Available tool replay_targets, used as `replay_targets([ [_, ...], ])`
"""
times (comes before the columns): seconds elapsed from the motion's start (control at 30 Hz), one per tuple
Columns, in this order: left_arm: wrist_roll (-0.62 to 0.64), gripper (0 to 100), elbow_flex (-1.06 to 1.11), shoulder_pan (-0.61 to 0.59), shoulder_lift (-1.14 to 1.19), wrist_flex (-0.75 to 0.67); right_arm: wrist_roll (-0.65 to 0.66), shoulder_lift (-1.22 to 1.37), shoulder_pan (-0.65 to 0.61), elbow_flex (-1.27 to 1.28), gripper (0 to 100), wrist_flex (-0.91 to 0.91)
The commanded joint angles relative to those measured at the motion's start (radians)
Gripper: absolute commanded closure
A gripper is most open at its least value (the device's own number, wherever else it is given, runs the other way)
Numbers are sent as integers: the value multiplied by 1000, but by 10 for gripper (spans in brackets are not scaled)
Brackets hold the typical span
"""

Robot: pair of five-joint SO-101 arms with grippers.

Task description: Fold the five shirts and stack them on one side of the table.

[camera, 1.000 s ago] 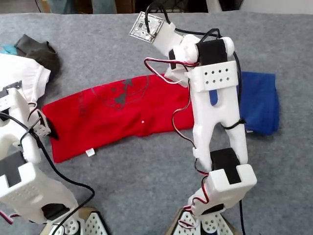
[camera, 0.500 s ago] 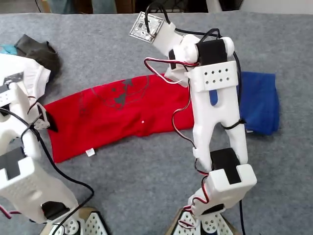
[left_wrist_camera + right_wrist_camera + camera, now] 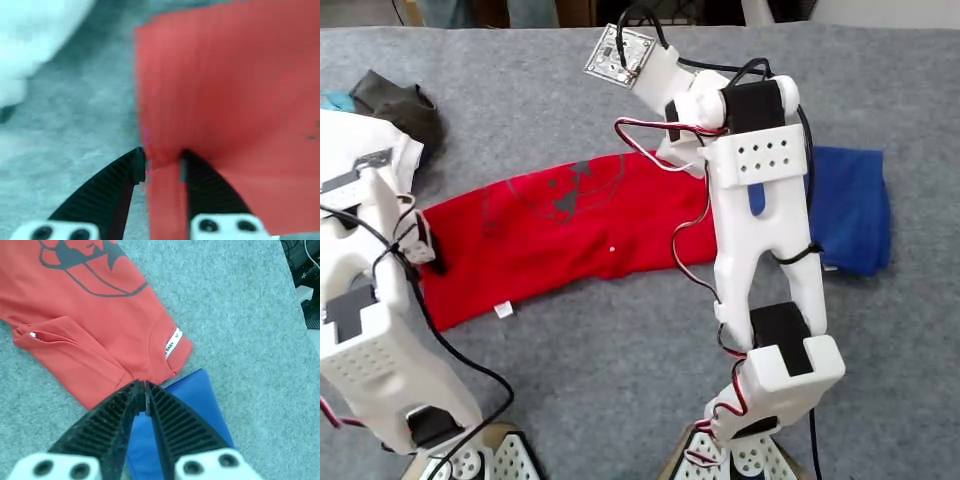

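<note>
**Observer:** Your left gripper (image 3: 160, 162) is closing on the end hem of the red shirt (image 3: 225, 90), with cloth between the jaws. Over the last second it has come down to that end, and the arm swung with it. I'd judge the grasp begun, but only just.

**Operator:** And the right?

**Observer:** The right gripper (image 3: 145, 386) has its jaws pressed together, on nothing I can make out. It has not moved. It sits at the red shirt's collar end, where the folded blue shirt (image 3: 192, 395) meets it.

**Operator:** Containers?

**Observer:** Your shirts lie straight on the grey table (image 3: 620, 380), which is all that bears them. The white shirt (image 3: 365, 150) is just beyond the red shirt's hem end, and the dark shirt (image 3: 400, 105) is past that. Only the blue and red ones look folded.
</note>
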Motion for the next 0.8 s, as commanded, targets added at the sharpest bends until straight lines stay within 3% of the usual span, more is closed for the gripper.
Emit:
replay_targets([
  [0.0, 3, 950, -16, 19, 31, -32, 11, -13, 0, -27, 984, -9],
  [0.3, -5, 972, -68, 19, 55, -21, 12, -13, 114, -87, 984, -9],
  [0.4, -6, 972, -134, 31, 35, 44, 12, -13, 157, -110, 984, -8],
  [0.77, -3, 972, -386, 251, -120, 281, 12, -13, 321, -194, 984, -6],
])
